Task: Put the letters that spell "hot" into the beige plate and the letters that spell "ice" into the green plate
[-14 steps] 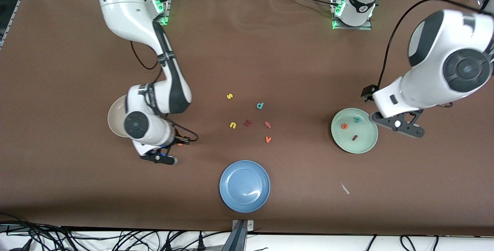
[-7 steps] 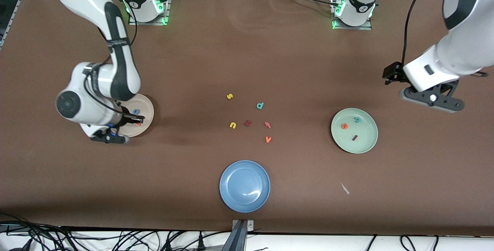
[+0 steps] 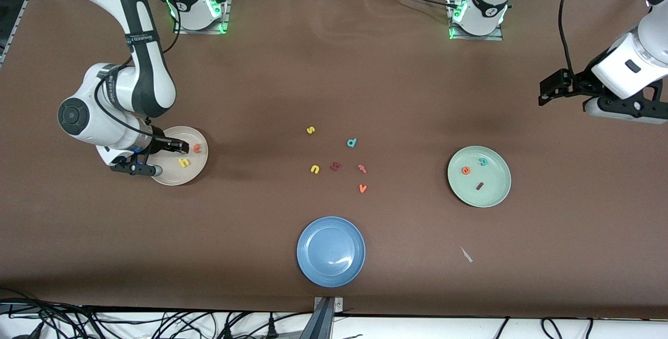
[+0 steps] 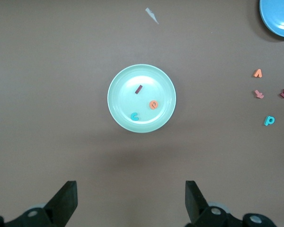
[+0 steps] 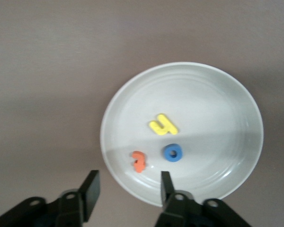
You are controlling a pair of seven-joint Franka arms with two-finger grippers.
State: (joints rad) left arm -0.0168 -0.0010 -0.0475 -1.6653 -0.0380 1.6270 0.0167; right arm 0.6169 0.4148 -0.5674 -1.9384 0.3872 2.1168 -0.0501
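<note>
Over the beige plate (image 3: pixel 169 178) rim, right gripper (image 5: pixel 128 189) parted; left gripper (image 4: pixel 130 201) parted

The light over my table (image 3: pixel 334 78) is even and quite bright, coming from above. Soft shadows lie under my arms. There is white glare on the blue plate (image 3: pixel 331 251) (a small streak). My right wrist view is a little blurred; my left wrist view is sharp, and the green plate (image 4: pixel 141 98) shines.
</note>
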